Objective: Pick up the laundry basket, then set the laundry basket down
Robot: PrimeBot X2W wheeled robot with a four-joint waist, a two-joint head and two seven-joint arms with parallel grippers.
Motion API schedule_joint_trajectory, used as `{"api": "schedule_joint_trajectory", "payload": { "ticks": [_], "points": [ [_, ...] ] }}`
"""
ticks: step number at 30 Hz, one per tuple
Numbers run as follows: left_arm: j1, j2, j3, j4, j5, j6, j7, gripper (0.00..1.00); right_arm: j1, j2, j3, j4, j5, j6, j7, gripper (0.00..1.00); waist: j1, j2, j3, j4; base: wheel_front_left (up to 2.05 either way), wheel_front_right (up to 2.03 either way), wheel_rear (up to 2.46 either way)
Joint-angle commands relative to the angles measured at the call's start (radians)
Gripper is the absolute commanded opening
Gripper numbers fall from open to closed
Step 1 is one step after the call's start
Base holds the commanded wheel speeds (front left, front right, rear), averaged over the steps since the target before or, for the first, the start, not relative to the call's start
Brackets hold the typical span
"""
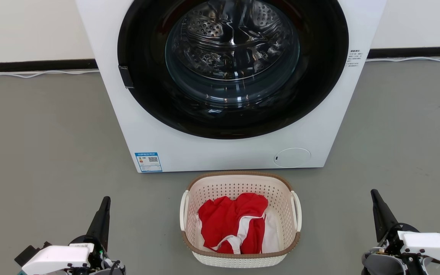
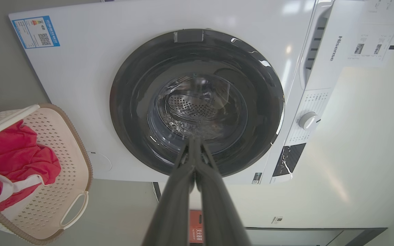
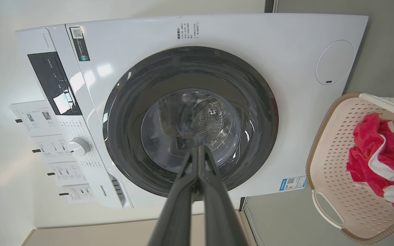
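Looking down from the head view, the laundry basket (image 1: 239,260) sits on the grey floor just in front of the washer (image 1: 227,152), centred between the two arms, with a red and white garment (image 1: 231,221) heaped inside. Its white handles face sideways, one (image 1: 183,210) toward the left gripper (image 1: 105,204) and the other (image 1: 297,210) toward the right gripper (image 1: 376,198), so the line through the handles runs across the robot's front. Both grippers stand well apart from the basket, one on either side and a little nearer the robot, and neither looks clearly closer. Each has its fingers pressed together into one point, holding nothing. In the left wrist view the left gripper (image 2: 193,141) is closed tight and aims at the washer door (image 2: 197,102), while the basket (image 2: 80,153) lies off its line at the lower left. In the right wrist view the right gripper (image 3: 198,148), likewise closed and empty, points at the door (image 3: 190,119) with the basket (image 3: 315,150) off at the right edge. A two-handed lift would likely need both claws to part and swing inward toward their handles.
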Motion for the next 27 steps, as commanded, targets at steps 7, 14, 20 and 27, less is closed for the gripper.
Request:
{"api": "schedule_joint_trajectory", "payload": {
  "ticks": [7,14,20,27],
  "points": [
    [-0.056,0.01,0.031,-0.029,0.0,-0.007,0.006,0.0,-0.042,-0.011,0.019,-0.03,0.007,0.007,0.008,0.0,0.0,0.0,0.0,0.0,0.0,0.0,0.0],
    [-0.056,0.01,0.031,-0.029,0.0,-0.007,0.006,0.0,-0.042,-0.011,0.019,-0.03,0.007,0.007,0.008,0.0,0.0,0.0,0.0,0.0,0.0,0.0,0.0],
    [-0.056,0.01,0.031,-0.029,0.0,-0.007,0.006,0.0,-0.042,-0.011,0.019,-0.03,0.007,0.007,0.008,0.0,0.0,0.0,0.0,0.0,0.0,0.0,0.0],
    [-0.056,0.01,0.031,-0.029,0.0,-0.007,0.006,0.0,-0.042,-0.011,0.019,-0.03,0.007,0.007,0.008,0.0,0.0,0.0,0.0,0.0,0.0,0.0,0.0]
  ]
}}
